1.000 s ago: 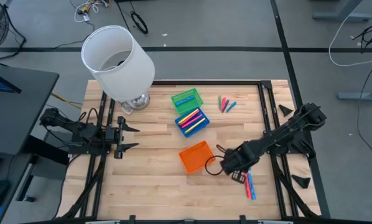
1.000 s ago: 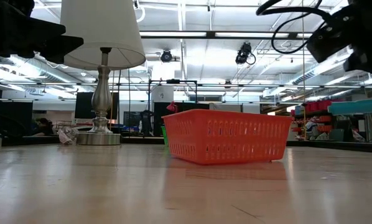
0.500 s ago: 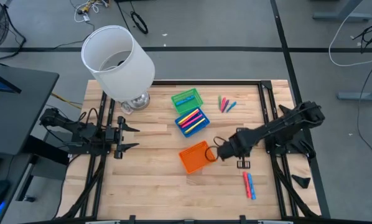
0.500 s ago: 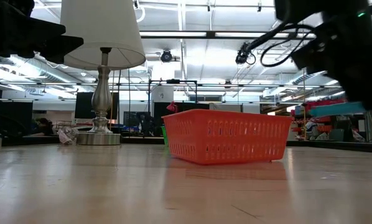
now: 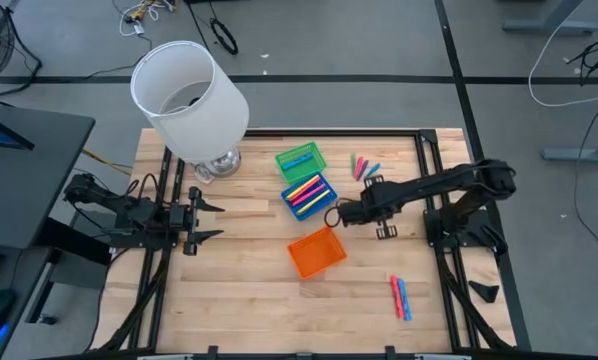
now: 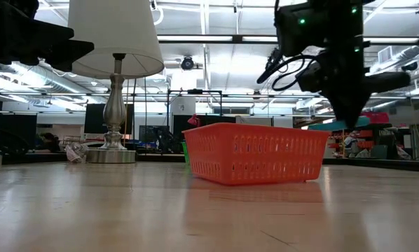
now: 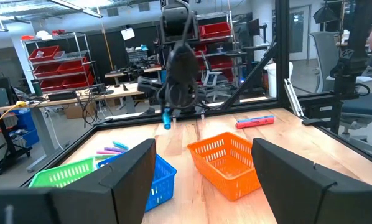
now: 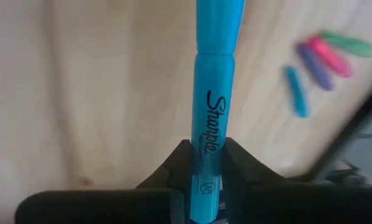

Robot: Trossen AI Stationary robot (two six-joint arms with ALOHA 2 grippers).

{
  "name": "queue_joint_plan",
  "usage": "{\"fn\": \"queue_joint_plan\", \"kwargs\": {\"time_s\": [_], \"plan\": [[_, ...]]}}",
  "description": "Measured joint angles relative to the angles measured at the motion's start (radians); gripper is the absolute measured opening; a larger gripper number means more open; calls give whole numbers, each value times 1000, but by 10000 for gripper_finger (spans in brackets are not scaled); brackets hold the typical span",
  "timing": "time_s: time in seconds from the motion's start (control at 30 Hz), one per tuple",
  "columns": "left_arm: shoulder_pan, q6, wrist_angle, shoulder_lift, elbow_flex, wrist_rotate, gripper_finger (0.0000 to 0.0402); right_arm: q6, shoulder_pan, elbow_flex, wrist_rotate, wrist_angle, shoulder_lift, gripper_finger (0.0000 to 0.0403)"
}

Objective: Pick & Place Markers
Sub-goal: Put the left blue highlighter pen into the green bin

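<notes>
My right gripper [image 5: 339, 214] hangs above the table between the blue tray [image 5: 309, 195] and the orange tray [image 5: 316, 251], shut on a blue marker [image 8: 214, 81]. The left wrist view shows this marker [image 7: 167, 118] below the gripper. The blue tray holds several pink, yellow and orange markers, and the green tray [image 5: 300, 159] holds a blue one. A few loose markers [image 5: 362, 167] lie on the table at the far right. A red and a blue marker [image 5: 400, 296] lie at the near right. My left gripper [image 5: 207, 220] waits open at the table's left. My right gripper pinches the blue marker between its two fingers near one end of its barrel [image 8: 204, 163]. The fingers [image 8: 239, 165] slant down from the table's right side. The marker runs on past the fingertips in line with them. It is lifted clear of the table.
A table lamp [image 5: 189, 100] with a white shade stands at the far left. The orange tray [image 6: 255, 152] is in the middle of the table, with bare wood in front of it and to its left. Black frame rails run along the table's sides.
My right gripper has travelled from the near right, beside the red and blue markers, toward the far edge and a little to the left, past the orange tray to the blue tray. Its wrist has rolled on the way. The blue marker has stayed in its shut fingers.
</notes>
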Motion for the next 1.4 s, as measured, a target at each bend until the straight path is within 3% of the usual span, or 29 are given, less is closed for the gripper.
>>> {"fn": "queue_joint_plan", "kwargs": {"time_s": [0.3,0.8,1.07,1.4], "plan": [[0,0,0,0,0,0,273,-177,-92,204,106,22,110,48],[0,0,0,0,0,0,273,-541,-254,678,190,70,429,48],[0,0,0,0,0,0,273,-759,-349,899,232,189,600,48],[0,0,0,0,0,0,273,-866,-403,958,224,307,679,49]]}}
